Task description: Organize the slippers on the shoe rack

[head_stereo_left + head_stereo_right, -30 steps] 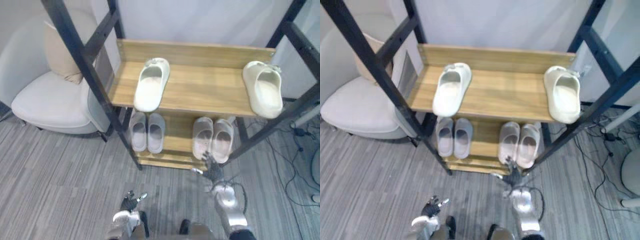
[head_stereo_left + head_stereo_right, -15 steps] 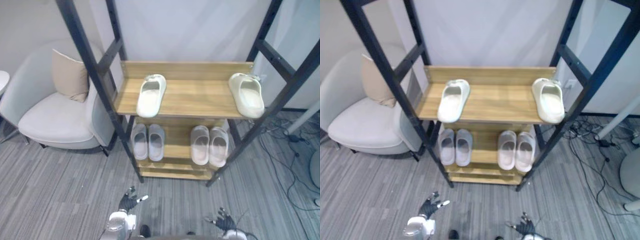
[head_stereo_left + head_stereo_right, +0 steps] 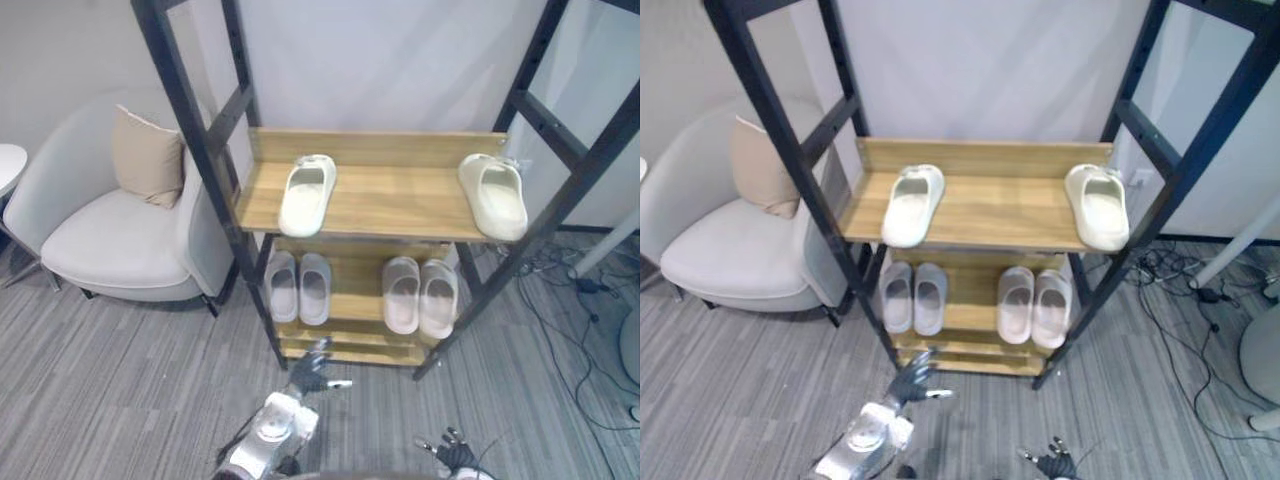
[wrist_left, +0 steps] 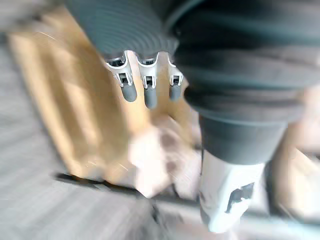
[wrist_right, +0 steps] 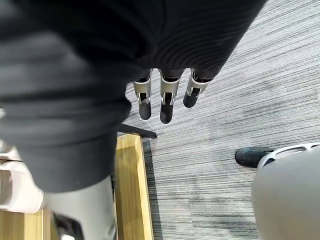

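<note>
One shoe rack (image 3: 400,148) stands beyond the two robot hands, the left robot hand (image 3: 310,372) and the right robot hand (image 3: 450,452). It carries six slippers in all. Two are cream and lie on the upper shelf, farthest from the robot hands: the left cream slipper (image 3: 307,195) and the right cream slipper (image 3: 493,195). Four sit on the lower shelf: two grey slippers (image 3: 299,288) just past the left robot hand, and two pale pink slippers (image 3: 420,297) beyond the right robot hand. Left of the left robot hand is one armchair (image 3: 110,235) with one cushion (image 3: 145,155).
</note>
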